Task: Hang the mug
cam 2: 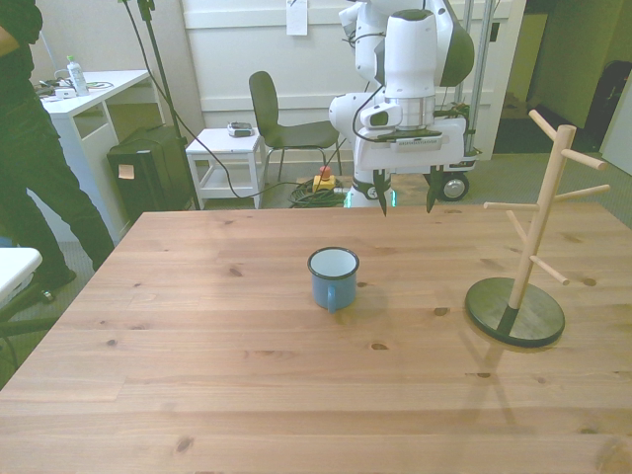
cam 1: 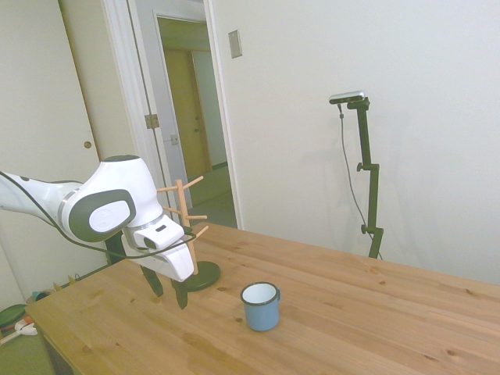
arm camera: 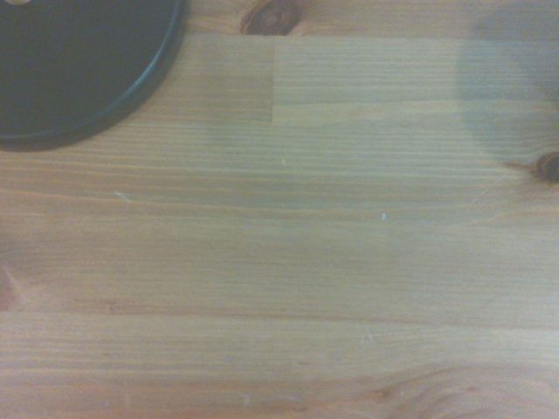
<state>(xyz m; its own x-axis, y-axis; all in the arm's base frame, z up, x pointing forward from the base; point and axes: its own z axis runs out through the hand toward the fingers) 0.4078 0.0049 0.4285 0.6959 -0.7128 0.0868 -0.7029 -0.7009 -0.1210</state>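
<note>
Bare tabletop (cam 2: 247,395) fills the near side. The mug (cam 2: 334,277) stands upright mid-table, nothing touching it. At the front view's right, well apart, stands a wooden peg rack (cam 2: 528,242) on a dark round base (arm camera: 79,65). The gripper (cam 2: 406,196) hangs over the far edge, jaws wide apart, holding nothing.

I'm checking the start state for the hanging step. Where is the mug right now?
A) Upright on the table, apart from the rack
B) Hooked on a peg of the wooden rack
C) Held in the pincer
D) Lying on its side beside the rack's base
A: the mug stands upright on the table, well apart from the rack, and the open pincer hangs empty.
</note>
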